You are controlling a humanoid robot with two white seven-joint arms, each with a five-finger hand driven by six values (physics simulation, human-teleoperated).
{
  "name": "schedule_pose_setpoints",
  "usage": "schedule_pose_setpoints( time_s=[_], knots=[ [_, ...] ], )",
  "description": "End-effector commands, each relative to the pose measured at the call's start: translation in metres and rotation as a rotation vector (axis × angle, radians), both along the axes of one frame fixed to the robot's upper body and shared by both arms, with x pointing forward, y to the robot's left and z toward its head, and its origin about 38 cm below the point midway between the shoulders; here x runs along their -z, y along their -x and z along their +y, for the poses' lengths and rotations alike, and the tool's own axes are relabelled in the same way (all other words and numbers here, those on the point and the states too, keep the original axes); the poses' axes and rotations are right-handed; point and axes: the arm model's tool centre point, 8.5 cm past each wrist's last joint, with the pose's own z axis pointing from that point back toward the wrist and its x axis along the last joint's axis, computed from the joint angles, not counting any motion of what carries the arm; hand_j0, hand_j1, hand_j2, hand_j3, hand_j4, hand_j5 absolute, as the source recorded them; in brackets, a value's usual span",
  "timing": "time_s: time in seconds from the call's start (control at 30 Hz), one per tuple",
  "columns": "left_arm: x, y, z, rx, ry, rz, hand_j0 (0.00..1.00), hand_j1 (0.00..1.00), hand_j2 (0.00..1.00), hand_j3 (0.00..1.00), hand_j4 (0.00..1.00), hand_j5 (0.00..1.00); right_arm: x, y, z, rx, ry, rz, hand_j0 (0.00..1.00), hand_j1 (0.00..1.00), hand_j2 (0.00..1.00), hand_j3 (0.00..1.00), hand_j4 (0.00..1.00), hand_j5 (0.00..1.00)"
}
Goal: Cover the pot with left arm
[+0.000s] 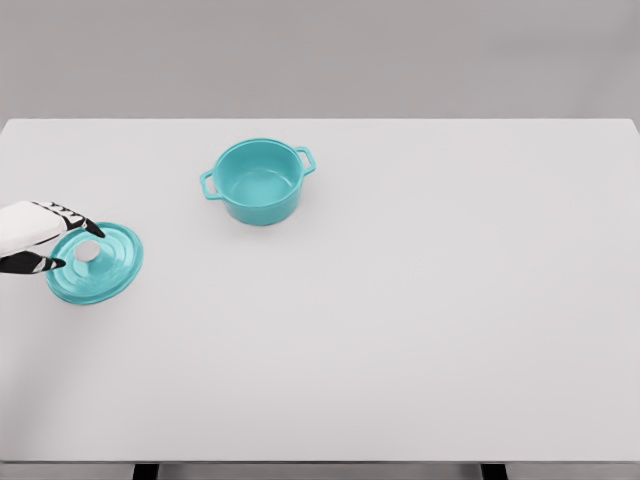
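Round teal enamel pot [258, 182] upright at the table's far middle, open mouth up, interior holding nothing visible, two loop handles set along a line from near-left to far-right. Flat round teal lid [96, 264] with pale knob [87, 252] lying knob-up near the left edge of the smooth white table [400, 330], well apart from the pot. White left hand [40, 238] with black-tipped fingers [88, 227] spread around the knob, firm grasp not discernible.

A wide white table [400, 330] is seen from above, filling most of the view from 9 o'clock to 3 o'clock. A plain grey wall [320, 55] is shown behind it at 12 o'clock. Two dark table legs [146, 471] are glimpsed at 6 o'clock.
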Motion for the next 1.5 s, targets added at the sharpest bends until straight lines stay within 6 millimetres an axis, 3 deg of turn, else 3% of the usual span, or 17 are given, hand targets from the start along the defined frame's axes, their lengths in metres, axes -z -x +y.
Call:
schedule_pose_setpoints(
  time_s=[0.0, 0.27, 1.47],
  knots=[
    [0.001, 0.000, 0.001, -0.004, 0.002, 0.002, 0.73, 0.73, 0.73, 0.73, 0.73, 0.73, 0.000, 0.001, 0.000, 0.000, 0.000, 0.002, 1.00, 1.00, 1.00, 1.00, 1.00, 1.00],
    [0.005, -0.002, -0.007, 0.002, 0.027, -0.001, 0.73, 0.73, 0.73, 0.73, 0.73, 0.73, 0.000, 0.001, 0.000, 0.000, 0.000, 0.002, 1.00, 1.00, 1.00, 1.00, 1.00, 1.00],
    [0.019, -0.005, -0.009, -0.018, 0.039, 0.018, 0.70, 0.70, 0.70, 0.70, 0.70, 0.70, 0.000, 0.001, 0.000, 0.000, 0.000, 0.001, 1.00, 1.00, 1.00, 1.00, 1.00, 1.00]
  ],
)
